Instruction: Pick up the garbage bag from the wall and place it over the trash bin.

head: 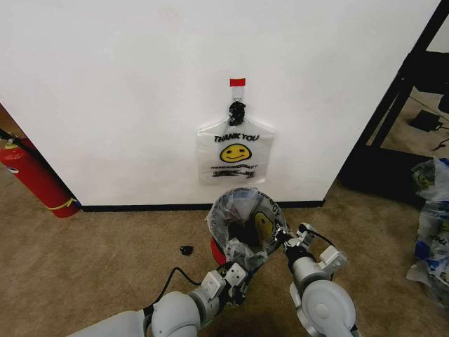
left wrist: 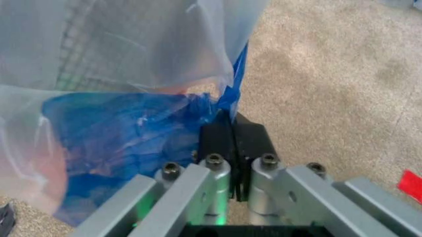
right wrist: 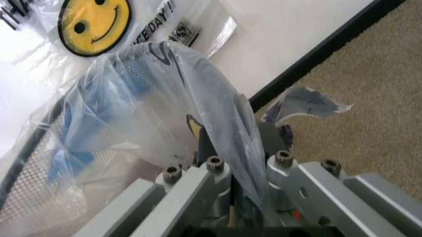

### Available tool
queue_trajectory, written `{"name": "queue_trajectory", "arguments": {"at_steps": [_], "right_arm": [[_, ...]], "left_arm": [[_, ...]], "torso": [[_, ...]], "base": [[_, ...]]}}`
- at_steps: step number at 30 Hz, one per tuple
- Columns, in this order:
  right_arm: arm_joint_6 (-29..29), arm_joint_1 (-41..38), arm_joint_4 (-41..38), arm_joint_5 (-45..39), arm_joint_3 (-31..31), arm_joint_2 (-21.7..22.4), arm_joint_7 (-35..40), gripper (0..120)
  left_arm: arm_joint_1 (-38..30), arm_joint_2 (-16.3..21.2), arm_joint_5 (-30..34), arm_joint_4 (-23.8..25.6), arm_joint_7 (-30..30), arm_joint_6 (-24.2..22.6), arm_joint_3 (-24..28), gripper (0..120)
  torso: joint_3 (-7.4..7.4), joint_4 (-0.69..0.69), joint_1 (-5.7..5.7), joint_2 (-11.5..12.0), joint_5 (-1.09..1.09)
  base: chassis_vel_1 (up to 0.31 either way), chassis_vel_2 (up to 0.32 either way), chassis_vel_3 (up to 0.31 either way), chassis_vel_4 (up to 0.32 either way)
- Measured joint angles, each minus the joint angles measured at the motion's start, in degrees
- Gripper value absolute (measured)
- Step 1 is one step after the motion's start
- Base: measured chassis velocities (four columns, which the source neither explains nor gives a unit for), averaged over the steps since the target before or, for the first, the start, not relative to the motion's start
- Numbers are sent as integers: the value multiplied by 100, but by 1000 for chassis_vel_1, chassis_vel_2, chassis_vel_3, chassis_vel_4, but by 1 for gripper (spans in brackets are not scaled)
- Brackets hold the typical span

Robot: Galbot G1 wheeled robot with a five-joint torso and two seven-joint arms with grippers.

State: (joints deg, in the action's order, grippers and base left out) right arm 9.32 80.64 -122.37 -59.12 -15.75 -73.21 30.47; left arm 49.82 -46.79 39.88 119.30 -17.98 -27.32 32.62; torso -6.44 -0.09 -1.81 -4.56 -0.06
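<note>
The garbage bag (head: 247, 210), thin and crumpled with a yellow smiley, is draped over the mouth of the dark mesh trash bin (head: 219, 251), which stands on the carpet below the wall (head: 126, 84). My left gripper (head: 235, 275) is at the bin's near side. In the left wrist view this gripper (left wrist: 232, 124) is shut on the garbage bag's blue-marked edge (left wrist: 132, 128). My right gripper (head: 289, 242) is at the bin's right rim. In the right wrist view it (right wrist: 238, 148) is closed on the bag's film (right wrist: 197, 98), with the bin's mesh (right wrist: 26, 173) beside it.
A flat smiley bag (head: 235, 151) hangs from a black hook (head: 237, 111) under red tape (head: 238, 82). A red fire extinguisher (head: 35, 179) leans at the left. A black frame (head: 396, 98) and piled plastic (head: 431, 210) are on the right. A small black item (head: 186, 250) lies on the carpet.
</note>
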Motion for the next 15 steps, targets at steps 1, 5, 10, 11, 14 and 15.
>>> {"name": "queue_trajectory", "arguments": {"at_steps": [1, 5, 10, 11, 14, 15], "right_arm": [[0, -8, 5, 1, -2, 7, 0, 1], [-8, -76, 122, 14, -19, 17, 6, 1], [-23, -158, 247, 37, -12, 1, 21, 1], [-28, -184, 285, 47, -12, -7, 22, 1], [-36, -227, 383, 107, -20, -14, 16, 1], [-36, -227, 383, 107, -20, -14, 16, 1]], "left_arm": [[41, 58, -9, 96, 7, 0, -13, 8], [219, 283, -188, 478, 37, -22, -81, 23], [348, 485, -356, 776, 110, -12, -125, 41], [364, 518, -360, 857, 112, -10, -143, 46], [372, 575, -347, 1064, 107, 31, -236, 58], [372, 575, -347, 1064, 107, 31, -236, 58]], "torso": [[0, 0, 0, 0, 0], [0, 0, 0, 0, 1], [0, 1, 0, 0, 1], [0, 1, 0, 0, 0], [0, 1, 0, 0, 0], [0, 1, 0, 0, 0]], "base": [[0, 0, 0, 0], [0, 0, 0, 0], [0, 0, 0, 0], [0, 0, 0, 0], [0, 0, 0, 0], [0, 0, 0, 0]]}}
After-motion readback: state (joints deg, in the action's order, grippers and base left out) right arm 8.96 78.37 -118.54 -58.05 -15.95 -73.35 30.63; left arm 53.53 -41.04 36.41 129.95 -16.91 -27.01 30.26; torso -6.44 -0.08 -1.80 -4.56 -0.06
